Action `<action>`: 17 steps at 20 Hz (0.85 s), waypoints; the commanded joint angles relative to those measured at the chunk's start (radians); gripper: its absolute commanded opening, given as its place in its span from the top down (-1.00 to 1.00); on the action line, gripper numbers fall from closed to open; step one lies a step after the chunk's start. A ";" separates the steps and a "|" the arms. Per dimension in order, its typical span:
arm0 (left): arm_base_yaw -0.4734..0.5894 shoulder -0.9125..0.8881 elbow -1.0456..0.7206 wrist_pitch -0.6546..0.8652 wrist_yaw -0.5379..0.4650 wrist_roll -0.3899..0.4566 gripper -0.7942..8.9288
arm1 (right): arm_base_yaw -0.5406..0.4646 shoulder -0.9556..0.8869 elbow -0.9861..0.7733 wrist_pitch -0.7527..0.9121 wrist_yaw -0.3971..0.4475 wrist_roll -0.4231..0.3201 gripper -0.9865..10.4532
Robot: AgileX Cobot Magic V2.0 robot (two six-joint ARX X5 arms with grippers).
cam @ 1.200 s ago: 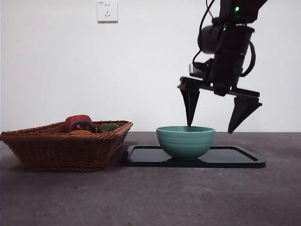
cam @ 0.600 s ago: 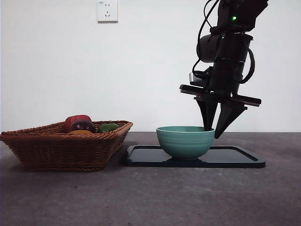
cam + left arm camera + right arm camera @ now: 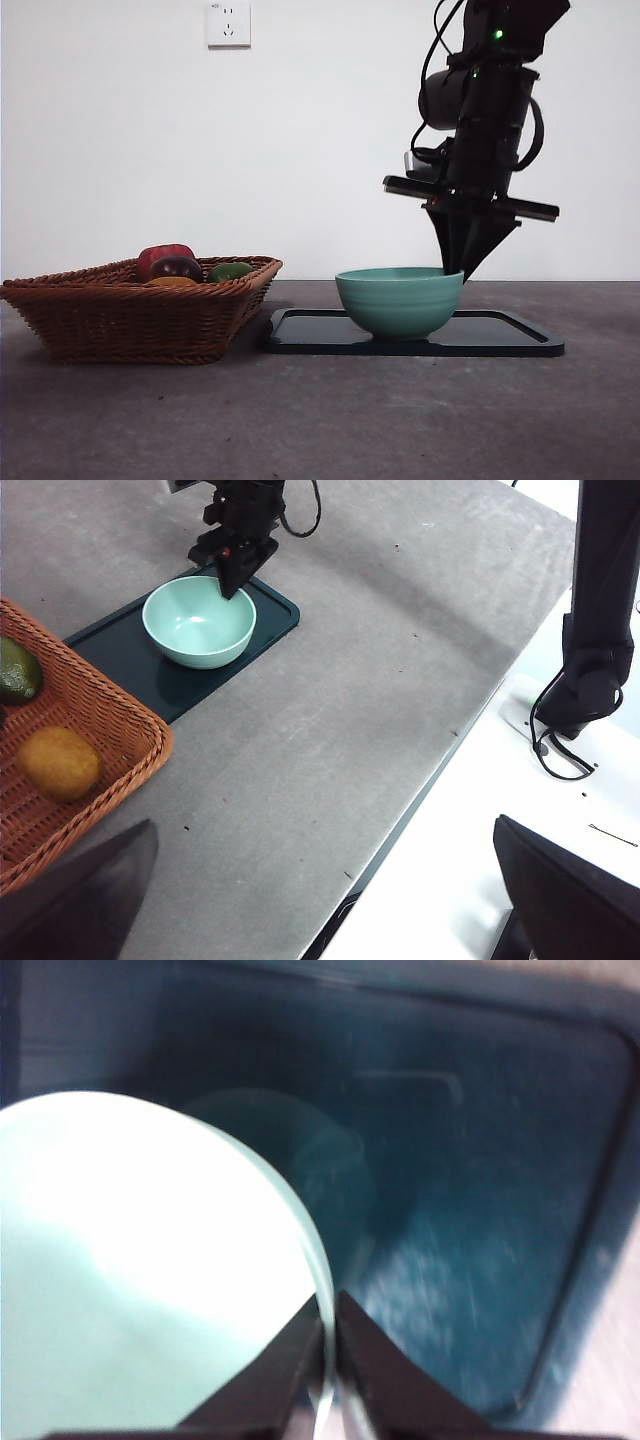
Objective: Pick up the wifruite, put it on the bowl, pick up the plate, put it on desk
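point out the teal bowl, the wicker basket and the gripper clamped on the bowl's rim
teal bowl point(image 3: 398, 302), front view, on its ridged outer wall
wicker basket point(image 3: 130, 320), front view, on its woven front side
right gripper point(image 3: 463, 262), front view, at the fingertips shut on the bowl's rim

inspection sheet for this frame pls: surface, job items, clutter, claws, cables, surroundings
Surface: grey-brown desk, matte, a few specks.
Job's things: teal bowl stands on the dark tray, nothing seen inside it; orange-brown fruit lies in the wicker basket.
Clutter: green fruit, red fruit and dark purple fruit in the basket.
Claws: right claw shut on the bowl's rim; left claw open, high over the desk's edge.
Cables: black cables on the right arm.
Surroundings: white wall, socket.
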 commanded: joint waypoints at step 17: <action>-0.009 0.004 0.011 0.010 0.004 0.011 -0.39 | 0.188 -0.459 -0.431 0.004 0.001 -0.031 0.81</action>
